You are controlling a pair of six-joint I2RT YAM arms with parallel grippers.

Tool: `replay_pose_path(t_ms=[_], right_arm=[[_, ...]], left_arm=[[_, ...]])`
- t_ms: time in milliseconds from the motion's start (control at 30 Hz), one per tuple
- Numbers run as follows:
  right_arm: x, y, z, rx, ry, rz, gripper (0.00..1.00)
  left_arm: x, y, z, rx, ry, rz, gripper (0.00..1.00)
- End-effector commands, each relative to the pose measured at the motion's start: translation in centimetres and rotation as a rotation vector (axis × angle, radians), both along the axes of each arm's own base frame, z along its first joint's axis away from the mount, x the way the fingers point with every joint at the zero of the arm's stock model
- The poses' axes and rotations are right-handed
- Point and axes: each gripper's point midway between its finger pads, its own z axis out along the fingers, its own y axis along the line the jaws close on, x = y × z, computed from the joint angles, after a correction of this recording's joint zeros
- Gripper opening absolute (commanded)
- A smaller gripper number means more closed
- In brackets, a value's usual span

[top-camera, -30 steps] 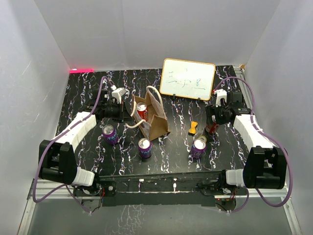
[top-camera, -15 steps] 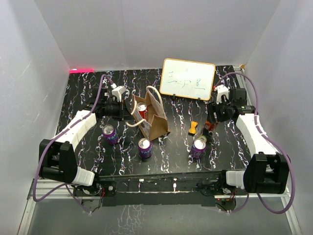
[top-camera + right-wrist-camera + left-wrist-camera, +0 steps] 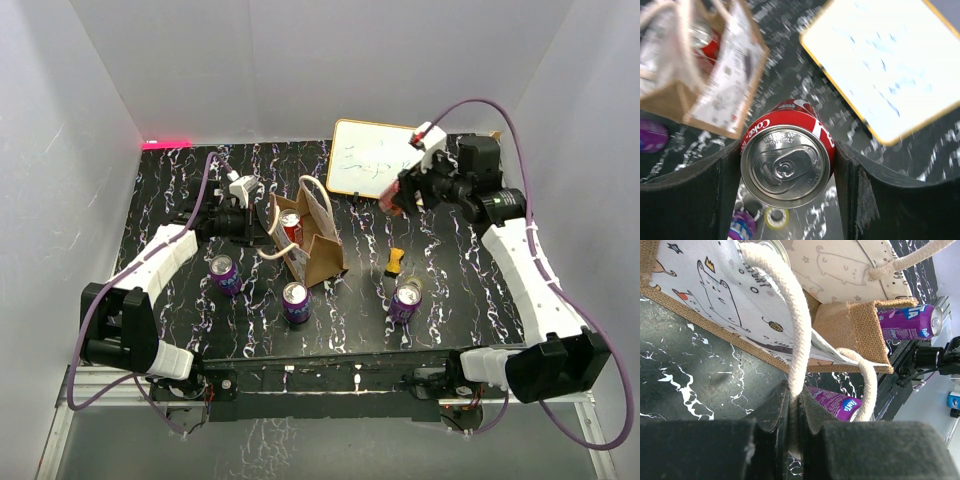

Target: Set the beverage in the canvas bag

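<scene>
**Red can aloft in my right gripper, bag handle pinched in my left**

My right gripper [image 3: 400, 193] is clamped on the red aluminium cola can [image 3: 787, 160]; the black pads [image 3: 715, 195] press on its two sides, and its silver top with the pull tab faces my wrist camera. I hold the can raised above the black white-veined surface [image 3: 165, 195], in front of the lower right corner of the wood-framed whiteboard [image 3: 365, 158]; it is well apart from the bag, to the right of it and farther back.

My left gripper [image 3: 796, 407] is pressed together on the cream rope handle [image 3: 792, 315] of the small tan-brown canvas bag [image 3: 322, 255]; the rope runs down between the two fingers. The bag stands upright on the surface just right of that gripper, its whitish side printed with little cartoon animals; its mouth is open, and a second red can [image 3: 290, 228] shows inside it.

A purple aluminium can [image 3: 223, 272] stands near the bag's left; another purple can [image 3: 296, 300] stands just in front of the bag; a third purple can [image 3: 406, 300] stands well to the right. A small orange object [image 3: 397, 260] lies between the bag and my right arm; I cannot tell what it is.
</scene>
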Motion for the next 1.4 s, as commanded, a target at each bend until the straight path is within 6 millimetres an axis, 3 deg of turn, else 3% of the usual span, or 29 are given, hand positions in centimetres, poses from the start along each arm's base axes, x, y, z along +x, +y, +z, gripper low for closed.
replay_pose_path(t_ms=[0,267,400,500,733,1367], right_arm=[[-0.1,6.1,9.5,0.075,-0.261,0.225,0.08],[-3.3,16.6,11.3,0.076,-0.3,0.507,0.08],[-3.8,21.1,10.1,-0.008,-0.327,0.538,0.08],[-3.7,23.4,8.9,-0.073,-0.345,0.526,0.08],[-0.4,24.4,6.0,-0.153,-0.342,0.403,0.08],[3.6,23.6,3.0,-0.247,-0.313,0.216,0.08]], left_arm=[[0.5,-0.4,1.5,-0.03,-0.023,-0.022,0.0],[0.0,-0.9,2.0,-0.066,-0.009,-0.05,0.0],[-0.1,-1.2,2.6,-0.089,-0.001,-0.051,0.0],[-0.1,-1.1,2.6,-0.09,-0.001,-0.047,0.0],[-0.2,-0.9,2.4,-0.078,-0.012,-0.037,0.0],[-0.2,-0.8,2.3,-0.07,-0.019,-0.035,0.0]])
